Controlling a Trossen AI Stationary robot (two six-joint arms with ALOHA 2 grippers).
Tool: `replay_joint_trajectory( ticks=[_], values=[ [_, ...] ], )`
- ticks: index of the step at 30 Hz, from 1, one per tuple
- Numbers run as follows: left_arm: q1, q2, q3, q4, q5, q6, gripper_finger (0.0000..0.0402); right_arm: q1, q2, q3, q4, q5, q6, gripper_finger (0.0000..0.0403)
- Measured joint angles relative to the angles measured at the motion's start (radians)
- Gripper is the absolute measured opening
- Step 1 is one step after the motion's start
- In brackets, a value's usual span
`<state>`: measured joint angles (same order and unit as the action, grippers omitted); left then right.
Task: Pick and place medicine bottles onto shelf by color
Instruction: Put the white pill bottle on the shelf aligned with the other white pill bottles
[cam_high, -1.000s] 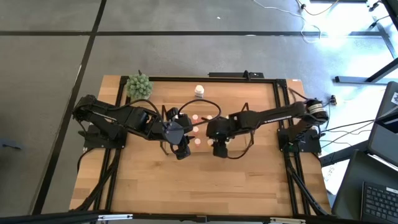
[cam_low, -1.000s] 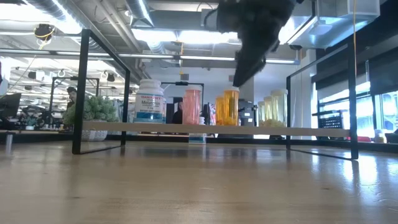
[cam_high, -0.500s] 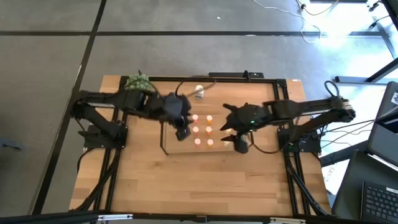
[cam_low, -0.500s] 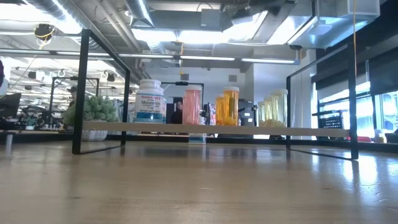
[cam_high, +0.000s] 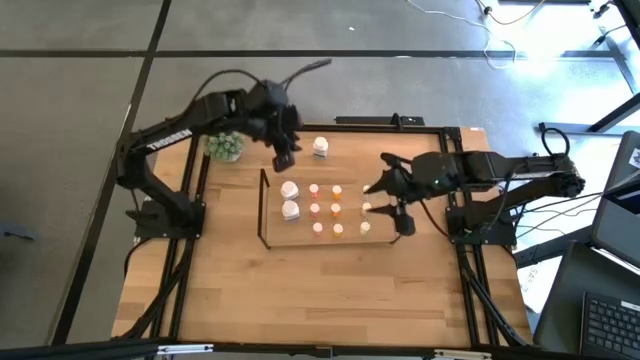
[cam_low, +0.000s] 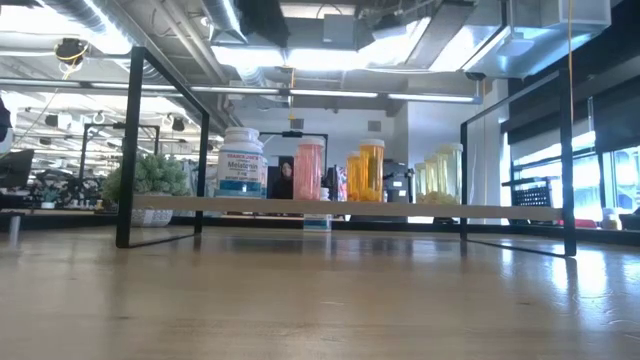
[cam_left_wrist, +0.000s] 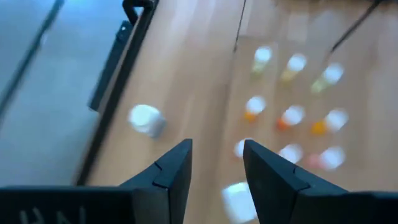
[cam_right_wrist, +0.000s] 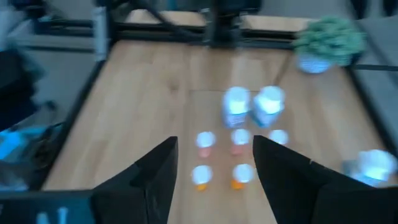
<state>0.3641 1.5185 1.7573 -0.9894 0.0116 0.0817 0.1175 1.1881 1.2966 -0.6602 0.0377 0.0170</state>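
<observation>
**One white bottle left off the shelf, nearest the left arm**

The left gripper (cam_high: 283, 158) hangs above the far edge of the table, its dark fingers (cam_left_wrist: 171, 174) parted to a moderate gap with nothing between them. Just to its right on the bare wood, beyond the shelf's far edge, stands the lone white bottle (cam_high: 320, 147): squat, round, upright, so its long axis is vertical and a grasp across its body looks natural. The left arm is clearly the nearer one to it.

The right gripper (cam_high: 400, 217) hangs over the right end of the shelf (cam_high: 264, 208), jaws spread wide and empty.

On the shelf, two white bottles (cam_high: 290, 199) stand at the left end, then pink vials (cam_high: 314, 189), orange vials (cam_high: 336, 190) and pale cream vials (cam_high: 366, 208) in columns. From table height the vials read as translucent plastic cylinders with caps, the white bottle (cam_low: 241, 162) opaque with a blue-and-white printed label. The shelf is thin black wire with a light board deck. A green potted plant (cam_high: 224, 146) sits at the far left corner.
</observation>
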Motion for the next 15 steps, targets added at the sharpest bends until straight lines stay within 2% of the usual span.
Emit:
replay_joint_trajectory(
  ticks=[3, 6, 15],
  values=[
    [0.068, 0.000, 0.000, -0.030, 0.016, 0.203, 0.0137, -0.023, 0.000, 0.000, 0.025, 0.130, 0.004, 0.0210],
    [0.130, 0.025, 0.002, -0.029, 0.024, 0.337, 0.0137, -0.048, 0.000, 0.000, 0.055, 0.248, 0.023, 0.0210],
    [0.292, 0.162, 0.000, -0.025, 0.233, 0.544, 0.0137, -0.097, 0.002, -0.001, 0.071, 0.517, 0.088, 0.0210]
  ],
)
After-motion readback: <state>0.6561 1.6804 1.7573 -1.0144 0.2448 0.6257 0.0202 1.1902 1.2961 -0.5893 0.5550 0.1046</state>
